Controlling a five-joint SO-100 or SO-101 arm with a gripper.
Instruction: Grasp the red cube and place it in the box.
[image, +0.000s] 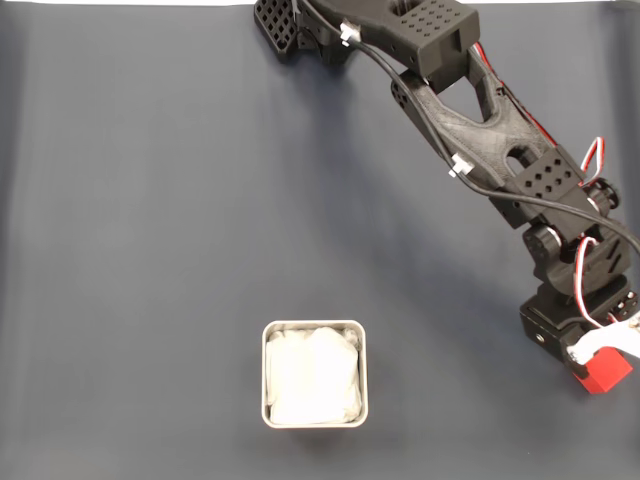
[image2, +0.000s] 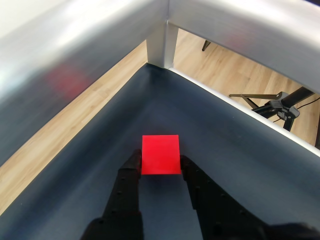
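In the wrist view the red cube (image2: 160, 154) sits between my two black fingers (image2: 131, 170), which press against its left and right sides near its closer edge. My gripper (image2: 160, 163) is shut on the cube, low over the dark mat. The fixed view has the red cube (image: 607, 373) at the far right of the mat, partly under my gripper (image: 600, 358) and its white part. Well to the left, near the front edge, stands the box (image: 266, 372), a square silvery tin lined with crumpled white paper. The box holds no cube.
The black arm (image: 470, 120) stretches from the top middle down to the right edge in the fixed view. Aluminium frame rails (image2: 160, 45) meet at the table corner just beyond the cube. Wood floor and a tripod (image2: 280, 105) lie past them.
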